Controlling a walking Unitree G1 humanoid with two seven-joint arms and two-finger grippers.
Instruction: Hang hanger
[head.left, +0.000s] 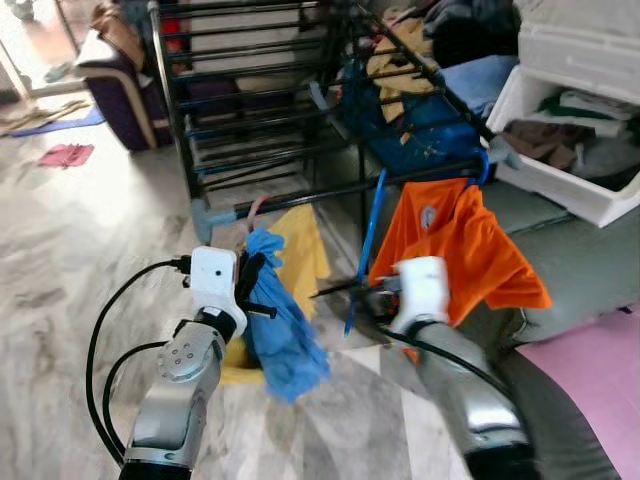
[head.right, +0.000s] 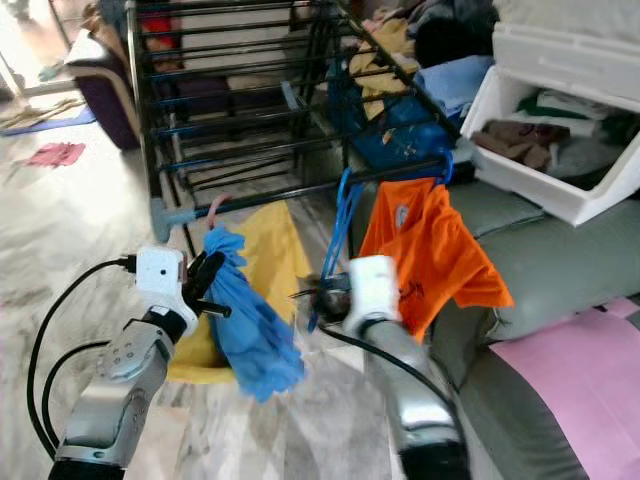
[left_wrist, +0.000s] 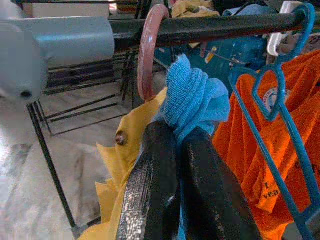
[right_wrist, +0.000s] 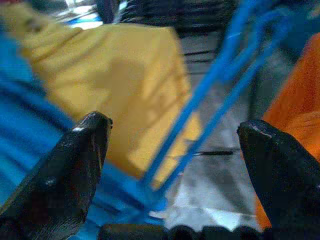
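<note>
Left gripper (left_wrist: 172, 150) clamps blue cloth (head.left: 285, 320); right gripper (right_wrist: 175, 150) gapes wide by blue hanger (head.left: 366, 240); shirt lettering unreadable.

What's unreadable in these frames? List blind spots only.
- Blue garment: left gripper jaws clamp its bunched top; whether a hanger is inside cannot be told.
- Empty blue hanger: right wrist view is motion-blurred; contact with the open right gripper unclear.
- Orange shirt print: too small.
- White bin contents: cut off by the edge.

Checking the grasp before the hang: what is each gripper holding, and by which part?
The left gripper pinches the blue cloth at its bunched top. The right gripper is open around the empty blue hanger, holding nothing.
</note>
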